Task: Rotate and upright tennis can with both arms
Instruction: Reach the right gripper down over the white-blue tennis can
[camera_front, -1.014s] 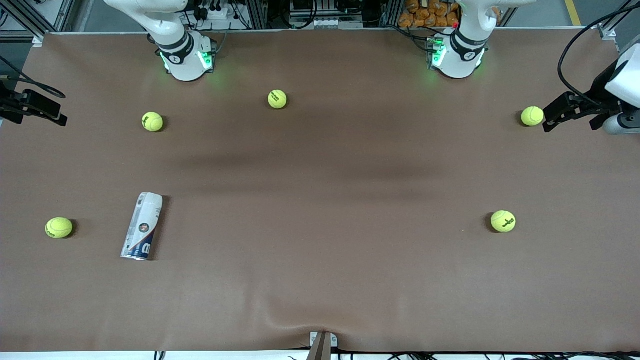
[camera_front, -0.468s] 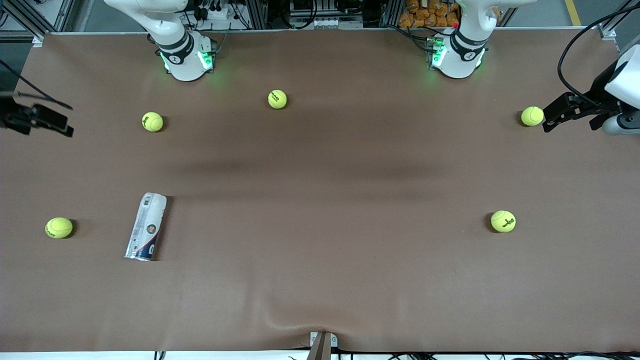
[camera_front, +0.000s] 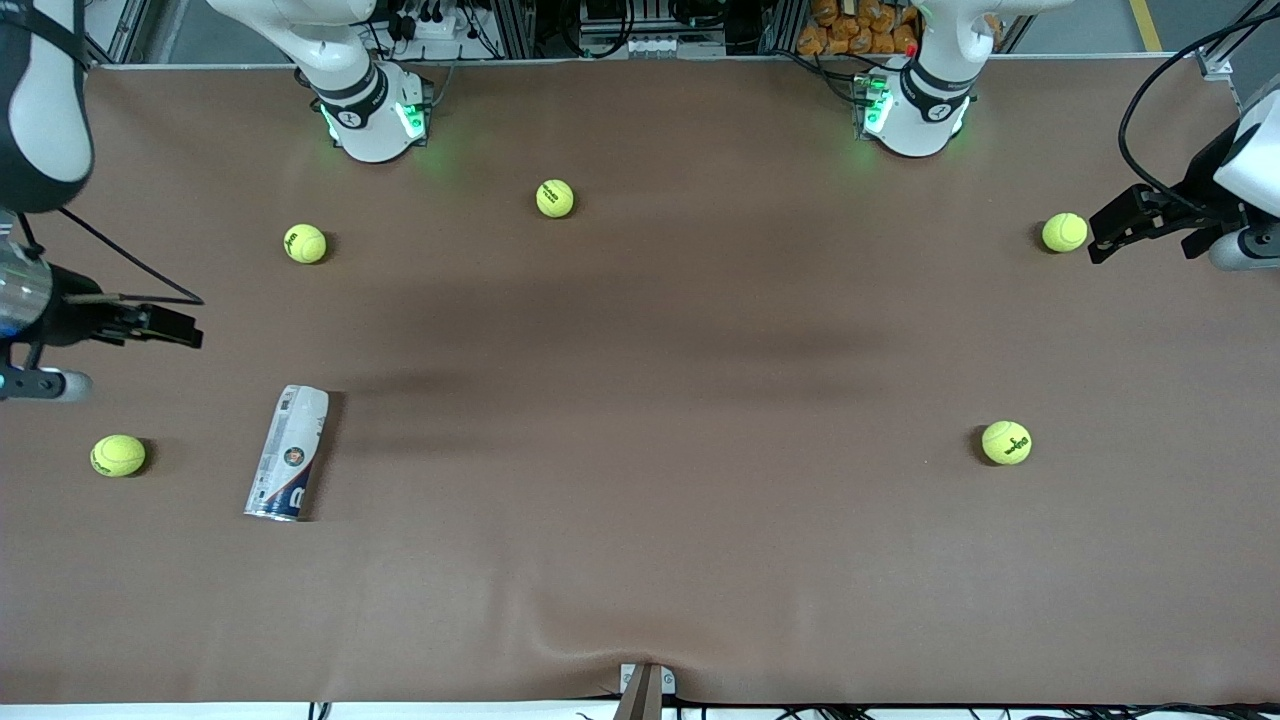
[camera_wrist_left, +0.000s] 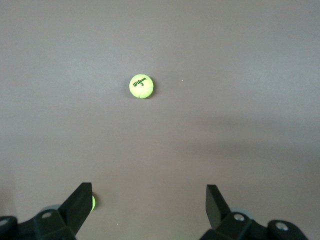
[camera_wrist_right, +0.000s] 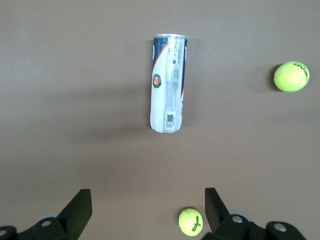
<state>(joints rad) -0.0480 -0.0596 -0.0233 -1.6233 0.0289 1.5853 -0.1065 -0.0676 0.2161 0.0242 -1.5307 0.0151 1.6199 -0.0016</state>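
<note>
Over the last second the right end effector (camera_front: 185, 332) has been carried in from the edge of the worktop (camera_front: 640, 560) at the right arm's end and now hangs over the bare surface just beside the upper end of the tennis can (camera_front: 288, 453), on the side farther from the front camera. Over the same second the can has been shifted only slightly, its label having rolled a little. This is judged to be the opening of the approach: the can is not yet touched, and no rotating or uprighting has been done.

The tennis can is lying on its side at the right arm's end of the worktop, its silver rim turned toward the front camera. A tennis ball (camera_front: 118, 455) is seen beside it, nearer that end's edge. In the right wrist view the can (camera_wrist_right: 169, 83) is shown ahead of the right end effector (camera_wrist_right: 148, 210), well apart from it, with the fingers spread wide and nothing between them.

The left end effector (camera_front: 1105, 225) has been left waiting over the left arm's end of the worktop, just beside another ball (camera_front: 1064, 232); its fingers, seen in the left wrist view (camera_wrist_left: 149, 205), are likewise spread wide and empty.
</note>
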